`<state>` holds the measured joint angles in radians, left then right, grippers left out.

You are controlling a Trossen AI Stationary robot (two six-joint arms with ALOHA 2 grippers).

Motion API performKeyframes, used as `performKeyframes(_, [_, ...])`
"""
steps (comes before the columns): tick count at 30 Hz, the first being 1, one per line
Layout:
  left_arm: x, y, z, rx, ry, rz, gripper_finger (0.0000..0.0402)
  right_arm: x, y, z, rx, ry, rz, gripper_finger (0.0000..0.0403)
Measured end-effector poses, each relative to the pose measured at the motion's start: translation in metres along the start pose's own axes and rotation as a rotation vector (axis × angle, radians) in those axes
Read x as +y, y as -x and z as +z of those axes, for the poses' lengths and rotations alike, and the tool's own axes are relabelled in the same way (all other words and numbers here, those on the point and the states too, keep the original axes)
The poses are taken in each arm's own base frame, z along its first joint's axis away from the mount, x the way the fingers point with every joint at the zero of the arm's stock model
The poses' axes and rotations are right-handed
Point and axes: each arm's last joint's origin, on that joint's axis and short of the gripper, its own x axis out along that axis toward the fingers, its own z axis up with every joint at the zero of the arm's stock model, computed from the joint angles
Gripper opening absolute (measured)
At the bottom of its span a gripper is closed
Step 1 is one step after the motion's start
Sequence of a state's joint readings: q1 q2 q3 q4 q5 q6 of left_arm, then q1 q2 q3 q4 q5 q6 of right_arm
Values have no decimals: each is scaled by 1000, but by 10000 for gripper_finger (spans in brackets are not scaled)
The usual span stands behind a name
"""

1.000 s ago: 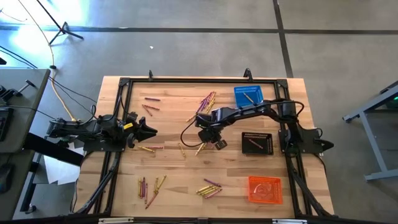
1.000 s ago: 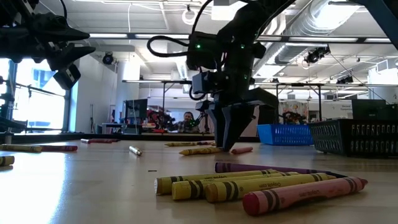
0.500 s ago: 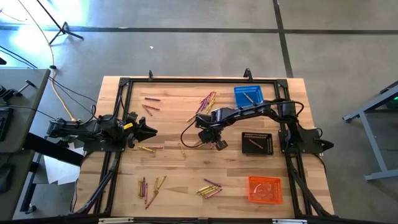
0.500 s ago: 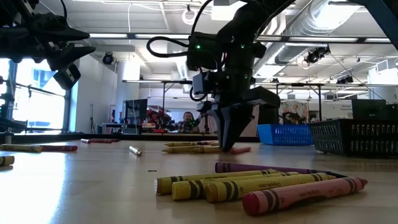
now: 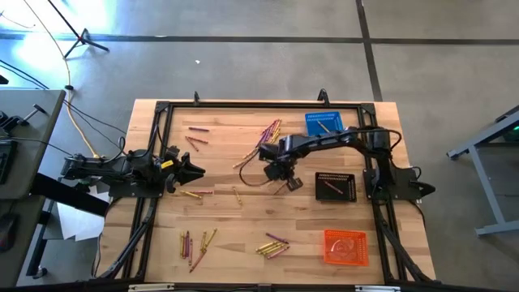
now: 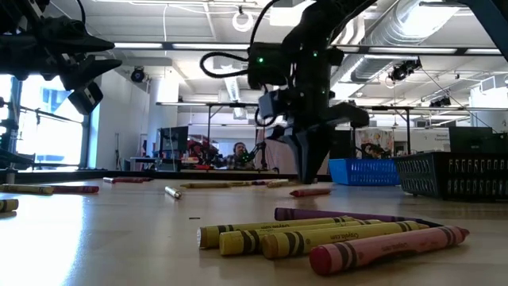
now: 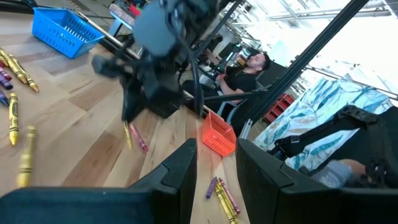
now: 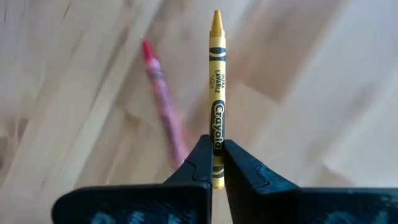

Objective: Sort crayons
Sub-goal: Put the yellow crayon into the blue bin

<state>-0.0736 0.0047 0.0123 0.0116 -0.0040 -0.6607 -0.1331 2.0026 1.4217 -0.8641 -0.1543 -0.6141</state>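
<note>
My right gripper (image 5: 280, 172) is over the middle of the table, pointing down, shut on a yellow crayon (image 8: 216, 74). A red crayon (image 8: 160, 93) lies on the wood just beside it, and shows in the low view as well (image 6: 311, 191). More crayons lie in loose groups on the table: far middle (image 5: 270, 130), near middle (image 5: 273, 246), near left (image 5: 197, 242). My left gripper (image 5: 195, 170) waits open at the table's left side, level, touching nothing. My right gripper pinches the yellow crayon near its blunt end (image 8: 216, 144) between its two fingertips. The fingers come from above and lie across the crayon. The pointed tip (image 8: 216, 15) sticks out away from the fingers. Whether that tip is clear of the wood I cannot tell.
A blue basket (image 5: 324, 124) stands at the far right, a black basket (image 5: 335, 186) right of my right gripper, an orange basket (image 5: 345, 246) at the near right. A black frame (image 5: 243, 105) runs around the work area. Bare wood lies between the crayon groups.
My right gripper has shut on the yellow crayon, then risen a little and gone toward the table's right edge with it. The red crayon beside it has stayed on the table.
</note>
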Motion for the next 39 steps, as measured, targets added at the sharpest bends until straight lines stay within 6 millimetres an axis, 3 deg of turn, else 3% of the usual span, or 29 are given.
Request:
performKeyframes(9, [0,0,0,-1,0,0,99,-28,67,-62,72,-306,-23,7])
performKeyframes(17, [0,0,0,0,0,-1,99,-60,128,-148,11,-606,-104,8])
performKeyframes(21, [0,0,0,0,0,0,99,-75,146,-196,-15,-771,-152,9])
performKeyframes(25, [0,0,0,-1,0,0,99,-87,154,-230,-54,-1000,-202,9])
performKeyframes(30, [0,0,0,0,0,0,99,-91,154,-247,-46,-1120,-206,12])
performKeyframes(39, [0,0,0,0,0,0,99,-85,151,-235,-10,-1081,-173,60])
